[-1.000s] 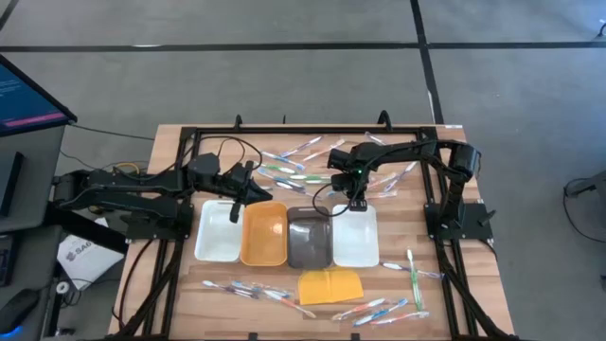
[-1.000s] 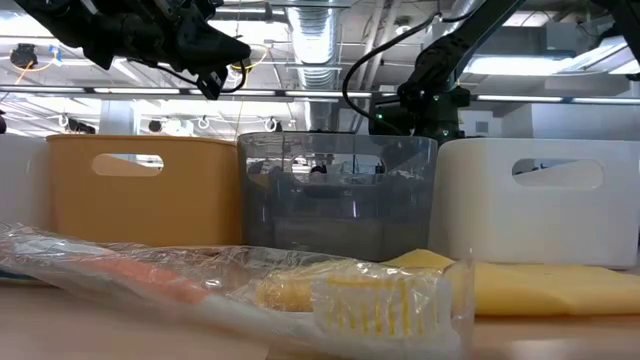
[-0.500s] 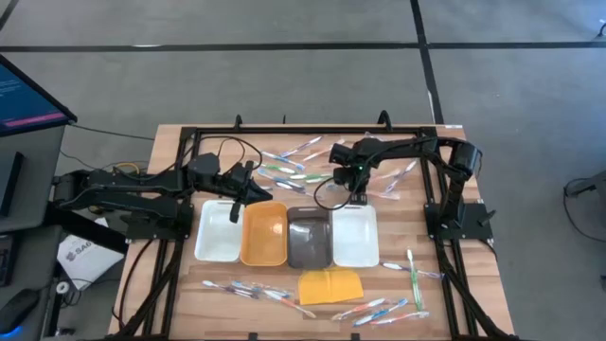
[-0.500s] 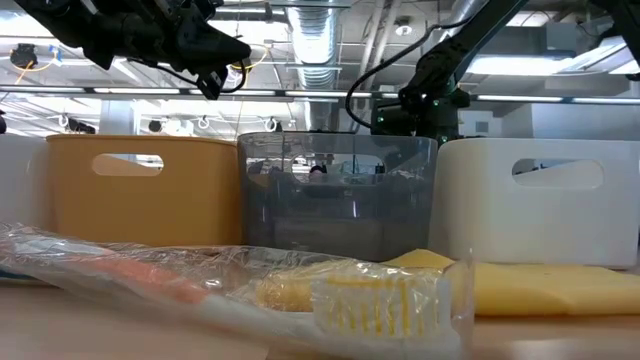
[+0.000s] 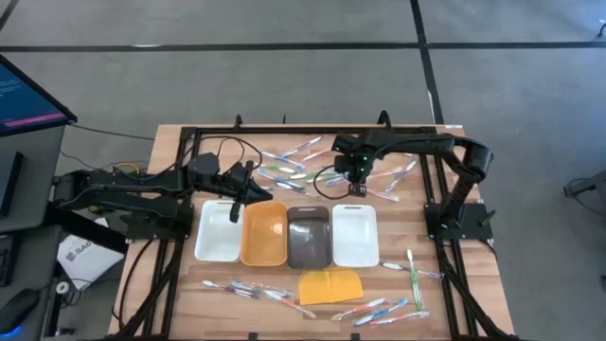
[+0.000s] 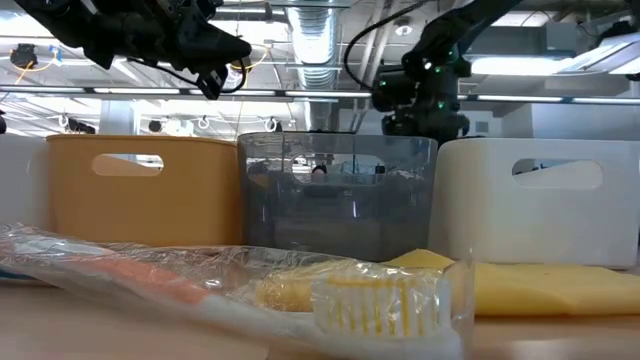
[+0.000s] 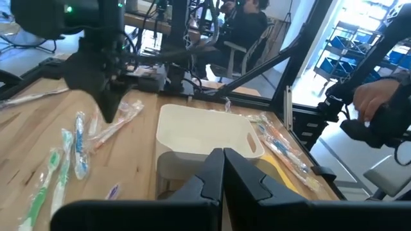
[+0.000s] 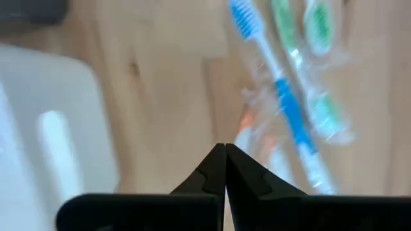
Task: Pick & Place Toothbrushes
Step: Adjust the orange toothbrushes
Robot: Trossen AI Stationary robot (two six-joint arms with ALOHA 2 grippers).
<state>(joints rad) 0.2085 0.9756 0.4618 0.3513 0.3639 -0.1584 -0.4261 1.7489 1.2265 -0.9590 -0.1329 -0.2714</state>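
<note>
Right gripper (image 5: 357, 187) — fingers pressed together, empty — hangs above the table by the far toothbrushes (image 5: 289, 163), beyond the white tray (image 5: 355, 237). Left gripper (image 5: 237, 212), likewise closed, hovers over the left white tray (image 5: 217, 235) beside the orange tray (image 5: 264, 234).

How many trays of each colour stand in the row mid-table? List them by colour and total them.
White trays: 2
Orange tray: 1
Grey tray: 1
Total: 4
</note>
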